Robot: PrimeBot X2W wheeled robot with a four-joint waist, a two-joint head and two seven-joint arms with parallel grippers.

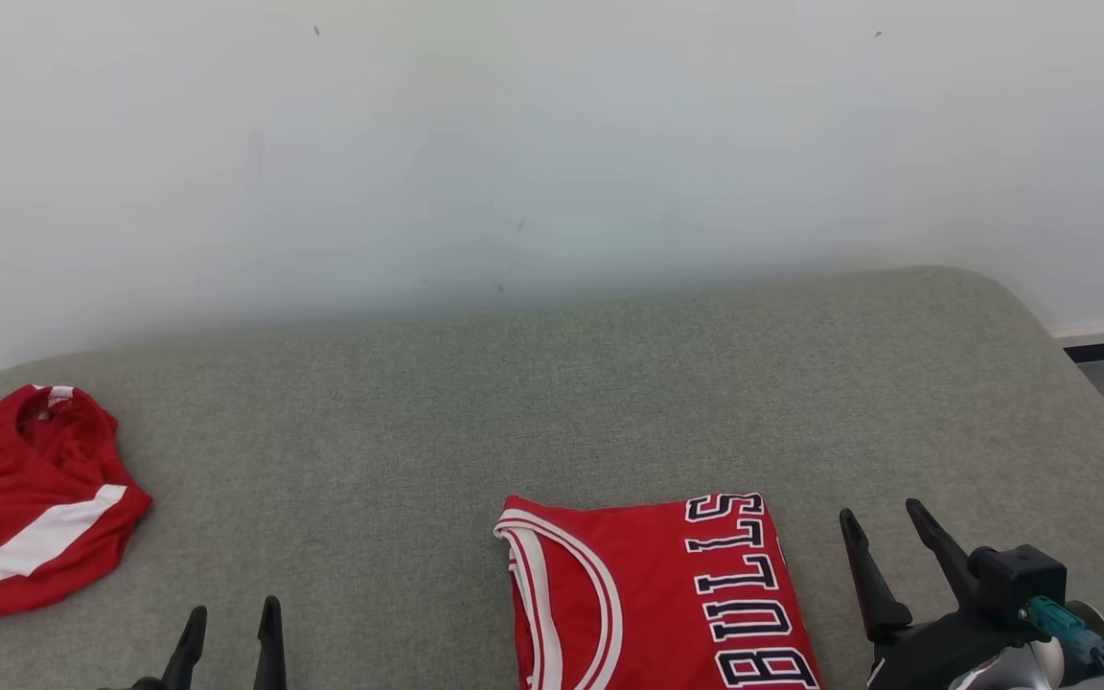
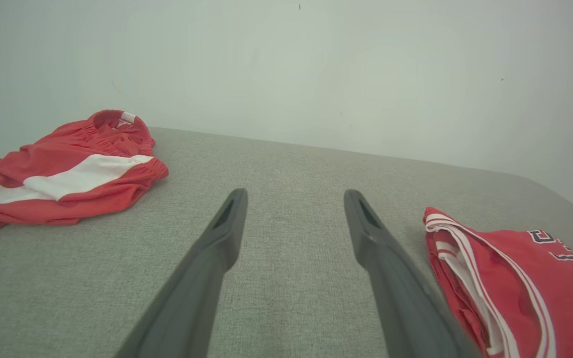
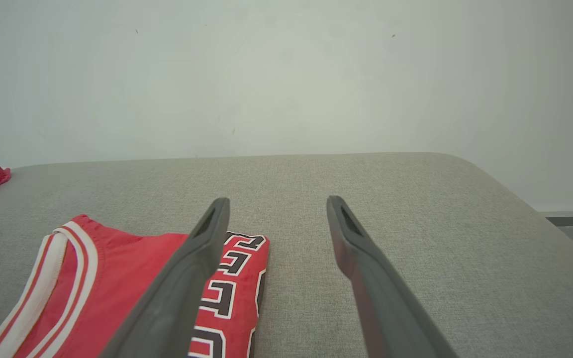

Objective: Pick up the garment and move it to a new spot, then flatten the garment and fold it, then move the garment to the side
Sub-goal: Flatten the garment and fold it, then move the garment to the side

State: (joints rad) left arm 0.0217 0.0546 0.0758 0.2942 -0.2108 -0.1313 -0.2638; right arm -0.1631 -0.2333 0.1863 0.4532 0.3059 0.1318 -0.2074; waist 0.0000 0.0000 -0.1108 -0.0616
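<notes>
**Apparently folded: the move aside is what is left**

The red jersey [image 1: 657,594] lies at the lower centre of the head view as a neat rectangle, with its white-trimmed armhole on the left and its dark lettering along the right edge. It rests flat on the grey cloth-covered counter [image 1: 552,402] and runs off the bottom edge of the frame. Judging by that tidy shape, the flattening and folding look finished, so the step in hand would be the last one, shifting the garment to the side.

The left gripper [image 1: 234,613] sits at the lower left with its fingers spread and empty, clear of the jersey. The right gripper [image 1: 880,514] sits at the lower right, just beside the lettered edge, fingers likewise parted and holding nothing. In the right wrist view one finger overlaps the lettered corner, but whether it touches the cloth I cannot tell.

A crumpled pair of red shorts [image 1: 25,517] with a white stripe lies at the far left, well apart from the jersey.

The next move probably calls for gripping every layer at an edge, so that the fold does not spring open. Bare counter at the right of the frame looks like the likelier spot to put it.
</notes>
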